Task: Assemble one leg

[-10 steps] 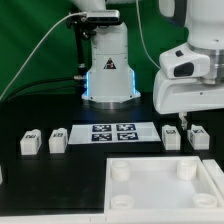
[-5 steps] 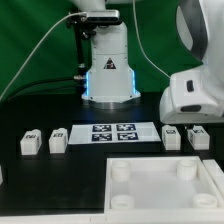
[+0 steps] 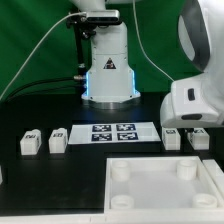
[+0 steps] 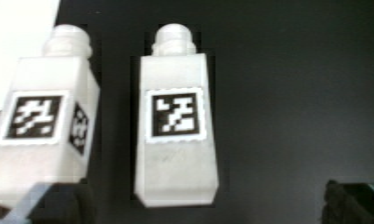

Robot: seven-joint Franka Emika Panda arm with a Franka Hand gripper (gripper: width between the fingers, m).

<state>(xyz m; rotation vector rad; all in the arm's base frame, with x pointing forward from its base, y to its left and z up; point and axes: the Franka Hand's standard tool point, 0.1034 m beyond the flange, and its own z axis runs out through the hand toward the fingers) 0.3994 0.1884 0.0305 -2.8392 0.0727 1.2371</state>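
White plastic parts lie spread over the black table (image 3: 50,112), and the marker board (image 3: 113,131) sits in the middle of the row. On the exterior view's left of the board are an outer spare leg (image 3: 30,141) and an inner spare leg (image 3: 58,139), side by side and apart, probably set out so each can be gripped alone. Behind the board stands the arm's base (image 3: 108,72). On the camera side of it lies the panel (image 3: 155,186), sockets up to take pegs.

On the exterior view's right of the board, just past its end, lie the leg (image 4: 179,115) and its neighbour (image 4: 51,110). That view does not settle which is which. The gripper (image 4: 194,205) hangs low over this pair with its claw spread. Its dark fingertips (image 4: 358,200) show well apart, one on either side of the leg, and touch nothing. This looks like the line-up before a grasp.

The leg lies flat with its tag face up. In the exterior view, its long axis runs from the panel side toward the base side, parallel to the neighbour. Its round peg is at the end farther from the fingertips.
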